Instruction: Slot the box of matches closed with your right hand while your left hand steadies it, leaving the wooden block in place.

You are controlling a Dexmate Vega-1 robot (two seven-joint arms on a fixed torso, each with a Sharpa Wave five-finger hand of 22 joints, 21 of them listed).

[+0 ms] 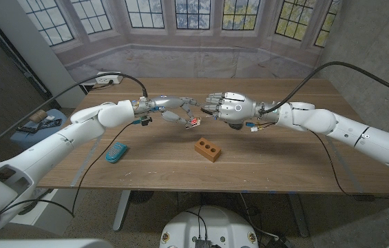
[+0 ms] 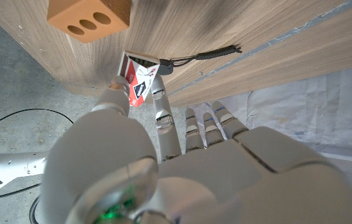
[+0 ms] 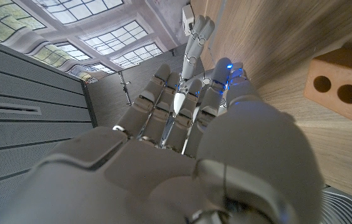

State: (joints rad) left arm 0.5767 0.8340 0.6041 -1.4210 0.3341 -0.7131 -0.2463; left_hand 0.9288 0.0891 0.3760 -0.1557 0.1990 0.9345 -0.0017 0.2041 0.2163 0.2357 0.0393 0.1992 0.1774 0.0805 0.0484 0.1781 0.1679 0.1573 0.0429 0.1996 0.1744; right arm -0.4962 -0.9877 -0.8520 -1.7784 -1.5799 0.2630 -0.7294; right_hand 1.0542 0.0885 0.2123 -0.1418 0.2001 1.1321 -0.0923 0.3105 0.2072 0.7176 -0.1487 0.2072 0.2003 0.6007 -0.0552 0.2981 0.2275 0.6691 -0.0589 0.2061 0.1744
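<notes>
The wooden table (image 1: 277,165) is a broad slab with fine straight grain and a matte brown finish. Above its middle the two hands, smooth silver-grey shells with grey metal jointed fingers, meet fingertip to fingertip. The left hand (image 1: 175,108) reaches in from the left and pinches the box of matches (image 1: 193,122) between thumb and fingers, clear of the tabletop; the left wrist view shows the box (image 2: 137,79) as a small flat carton, red and white with dark print. The right hand (image 1: 226,107) faces it from the right, fingers curled close together towards the box; whether they touch it I cannot tell. Nearer, the wooden block (image 1: 208,149) is orange-brown, brick-shaped, with round holes. Left of it lies a small rounded blue object (image 1: 116,152).
</notes>
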